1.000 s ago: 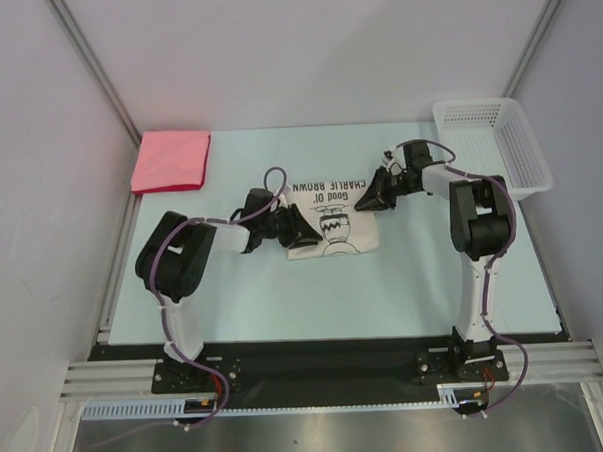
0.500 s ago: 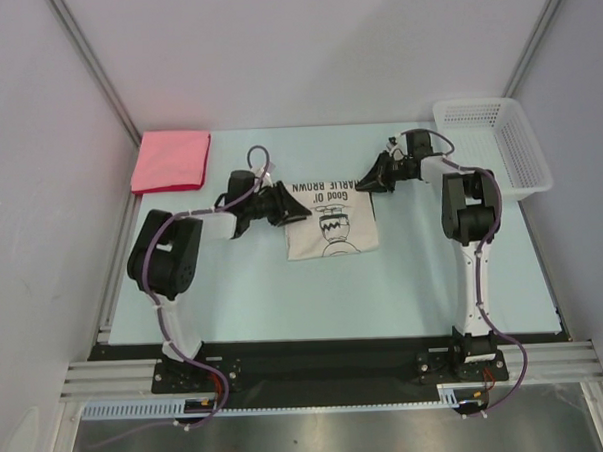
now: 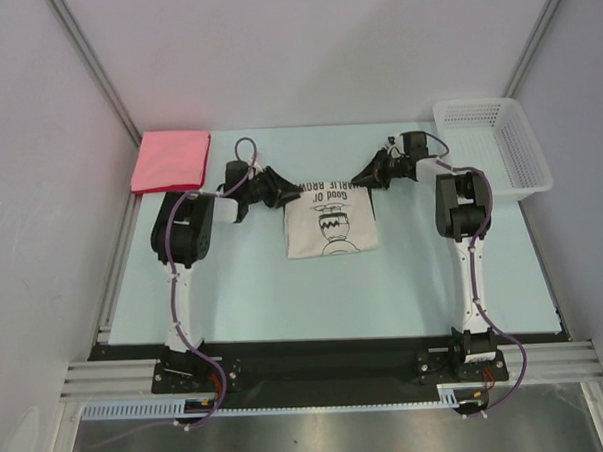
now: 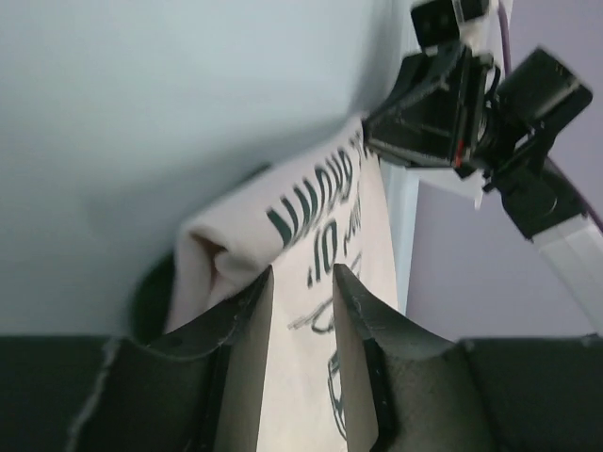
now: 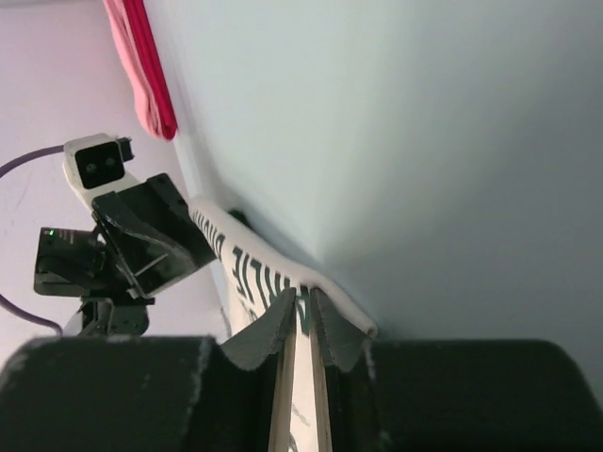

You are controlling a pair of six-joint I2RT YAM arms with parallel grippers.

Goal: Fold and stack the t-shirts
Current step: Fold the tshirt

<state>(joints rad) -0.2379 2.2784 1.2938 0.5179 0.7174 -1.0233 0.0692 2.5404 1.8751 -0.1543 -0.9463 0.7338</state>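
From above, the black left gripper [image 3: 296,194] and black right gripper [image 3: 358,178] each cover a far corner of the cream printed cloth t-shirt [image 3: 331,225]. The right wrist view cuts off the blurry pink-red t-shirt [image 5: 143,66].

Left arm [image 3: 175,312], right arm [image 3: 471,279]: white links, black joints, looping purple cables [image 3: 240,147].

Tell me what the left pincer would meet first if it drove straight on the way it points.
The left pincer is part open at the Charlie Brown shirt; beyond that, probably the right pincer facing it, though depth is unclear.
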